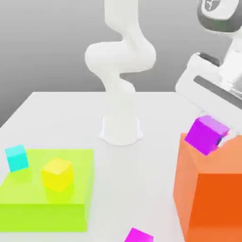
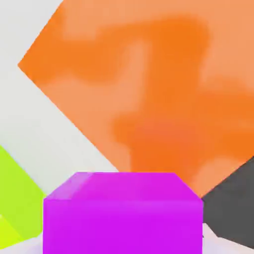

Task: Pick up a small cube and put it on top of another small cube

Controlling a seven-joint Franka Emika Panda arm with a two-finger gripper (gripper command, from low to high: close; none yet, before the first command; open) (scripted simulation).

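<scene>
Violet-purple small cube (image 1: 206,134) sits at the right of the exterior view, clamped in the gripper (image 1: 218,137), whose fingers are drawn in tight against it. It is tilted and hangs just over the top edge of the tall orange block (image 1: 208,194); whether it touches that block cannot be told. In the hand view the same cube (image 2: 122,218) shows close up, with the orange block's top (image 2: 149,89) behind it.

Yellow cube (image 1: 57,174), the target, rests on the flat lime-green block (image 1: 45,203) at the lower left, well apart from the held cube. A cyan cube (image 1: 17,158) stands on that block near its far left corner (not part of the job). A magenta cube (image 1: 138,235) lies on the white surface (image 1: 142,179) at the bottom edge.

Assessment: pick-up appears done. Transfer across the surface to the left and placement on the yellow cube remain outstanding.
</scene>
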